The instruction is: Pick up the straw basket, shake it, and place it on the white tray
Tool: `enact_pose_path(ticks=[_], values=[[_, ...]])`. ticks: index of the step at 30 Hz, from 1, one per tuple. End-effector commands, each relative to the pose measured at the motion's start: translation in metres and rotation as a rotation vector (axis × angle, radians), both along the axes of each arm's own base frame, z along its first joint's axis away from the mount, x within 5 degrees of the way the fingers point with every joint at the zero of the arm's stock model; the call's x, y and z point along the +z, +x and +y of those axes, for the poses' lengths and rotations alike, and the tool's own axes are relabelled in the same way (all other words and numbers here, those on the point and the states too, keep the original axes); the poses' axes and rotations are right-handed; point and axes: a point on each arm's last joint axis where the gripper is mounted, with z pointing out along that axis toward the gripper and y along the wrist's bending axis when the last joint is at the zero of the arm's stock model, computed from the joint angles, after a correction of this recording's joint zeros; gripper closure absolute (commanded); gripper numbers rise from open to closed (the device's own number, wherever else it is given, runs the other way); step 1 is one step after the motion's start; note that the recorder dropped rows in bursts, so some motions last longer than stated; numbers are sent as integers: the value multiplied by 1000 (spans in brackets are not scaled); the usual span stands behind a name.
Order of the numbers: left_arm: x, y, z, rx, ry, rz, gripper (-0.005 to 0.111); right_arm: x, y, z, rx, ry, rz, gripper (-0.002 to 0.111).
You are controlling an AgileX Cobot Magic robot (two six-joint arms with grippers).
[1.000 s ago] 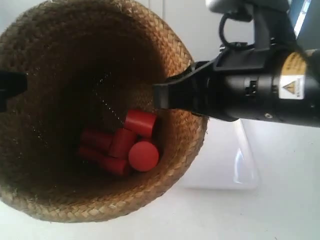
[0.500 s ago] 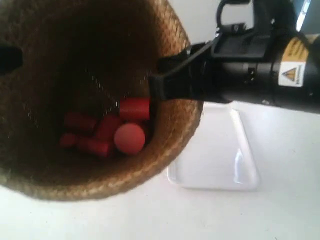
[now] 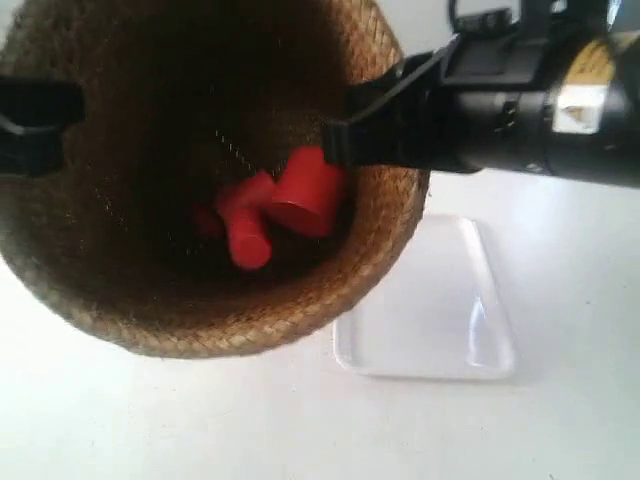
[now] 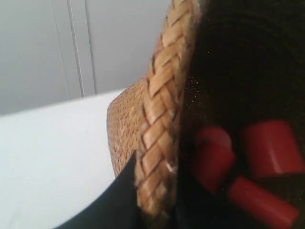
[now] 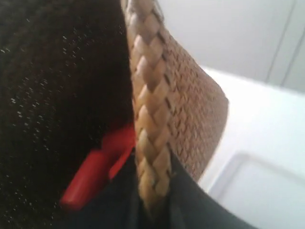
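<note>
Left gripper (image 4: pixel 155 210): narrow, pinched across the braided rim of the straw basket (image 4: pixel 159 114), one black finger outside the weave and one inside. Right gripper (image 5: pixel 153 200): the same pinch on the opposite side of the rim.

The basket hangs between the two arms, beside the white tray (image 3: pixel 440 330), and covers the tray's far left corner in the exterior view. It looks clear of the table (image 3: pixel 120 420), but the base is hidden, so I cannot confirm that.

Orientation: the mouth opens toward the exterior camera. The long axis runs mouth to base, away from the lens toward the table, slightly tipped rather than square-on. The red cylinders (image 3: pixel 275 205) are blurred and lie low inside, toward the right gripper's side.

Risks:
- Both holds are on soft braid only. A hard shake could flex the rim and let it slide out of a pinch.
- If the arms move out of step, the basket twists and one side may tear free.
- More tip could throw the cylinders out over the rim.
- The tray is barely larger than the base, so an off-centre set-down would leave the basket perched on the tray's raised edge.
</note>
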Motion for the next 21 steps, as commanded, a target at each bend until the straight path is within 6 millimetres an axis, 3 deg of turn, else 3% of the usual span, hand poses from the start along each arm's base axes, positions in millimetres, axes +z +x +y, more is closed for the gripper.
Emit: enact_pose_path(ticks=[1, 3, 5, 9, 10, 12, 14, 16, 18, 21], values=[[20, -26, -6, -131, 55, 64, 107, 20, -22, -3, 28, 14, 45, 108], [34, -40, -2, -147, 55, -26, 107, 41, -40, -7, 77, 103, -95, 108], [34, -37, 1, -115, 54, -124, 107, 40, -41, -5, 110, 138, -215, 108], [-4, -4, -10, -77, 104, -82, 107, -21, -5, 5, 64, -34, -60, 108], [-5, -5, -12, -93, 92, -24, 107, -24, -2, 6, 37, -19, 10, 108], [11, -19, -13, -148, 84, 9, 107, -8, -16, 7, 38, 59, 57, 108], [29, -35, -9, -179, 69, -28, 107, 14, -34, 5, 89, 127, -28, 108], [35, -42, -4, -169, 78, -114, 107, 33, -48, 2, 141, 177, -156, 108], [20, -30, -5, -126, 86, -134, 107, 18, -38, 5, 145, 106, -191, 108], [-12, -6, -12, -83, 60, -11, 107, -27, -6, 11, 80, -25, -21, 108]])
